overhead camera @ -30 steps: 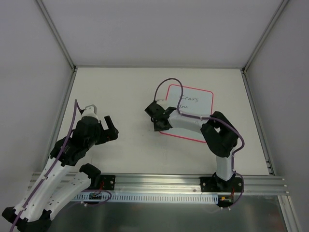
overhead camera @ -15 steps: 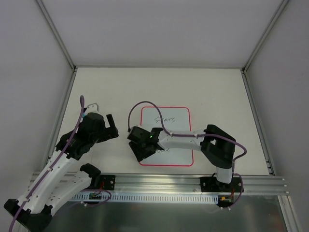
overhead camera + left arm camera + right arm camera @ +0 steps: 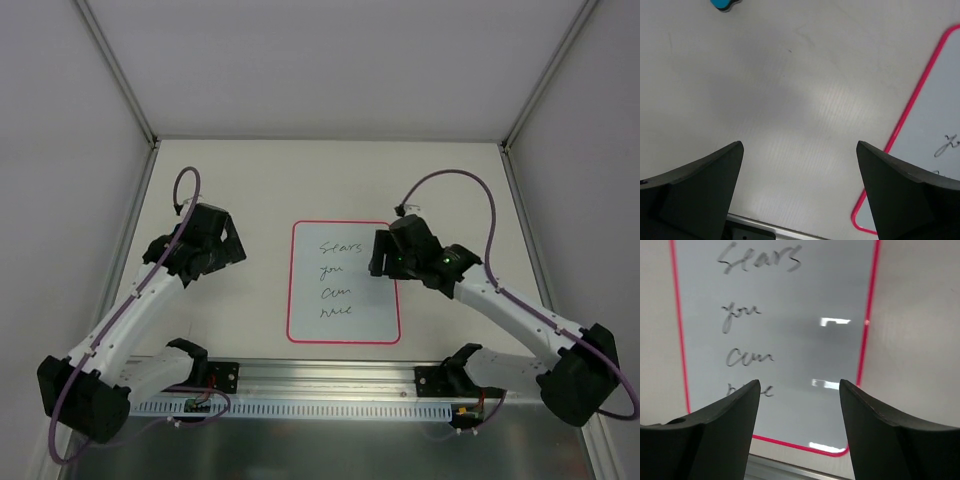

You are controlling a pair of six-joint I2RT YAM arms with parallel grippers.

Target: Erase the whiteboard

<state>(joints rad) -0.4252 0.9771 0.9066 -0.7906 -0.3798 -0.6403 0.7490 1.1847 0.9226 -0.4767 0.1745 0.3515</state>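
Seen from above, at left-centre: left gripper (image 3: 226,250), fingers spread apart and holding nothing, hovering over bare table (image 3: 250,185) just left of the whiteboard (image 3: 368,290). In its wrist view, at the top left edge: a small blue block (image 3: 724,4), probably the eraser, partly cut off by the frame and hidden in the overhead view.

At centre, low in the frame: whiteboard flat on the table, pink border, four lines of dark handwriting (image 3: 335,275) down its left half, none wiped.

At right-centre: right gripper (image 3: 382,255), jaws likewise apart and empty, above the board's right edge.

Judged step: fetching the eraser. To do it well: steer the left gripper toward the blue block, centre it between the fingers, descend straight, close on its sides. Then flat, overlapping strokes across every line, with the right gripper perhaps pinning the board's edge against sliding.
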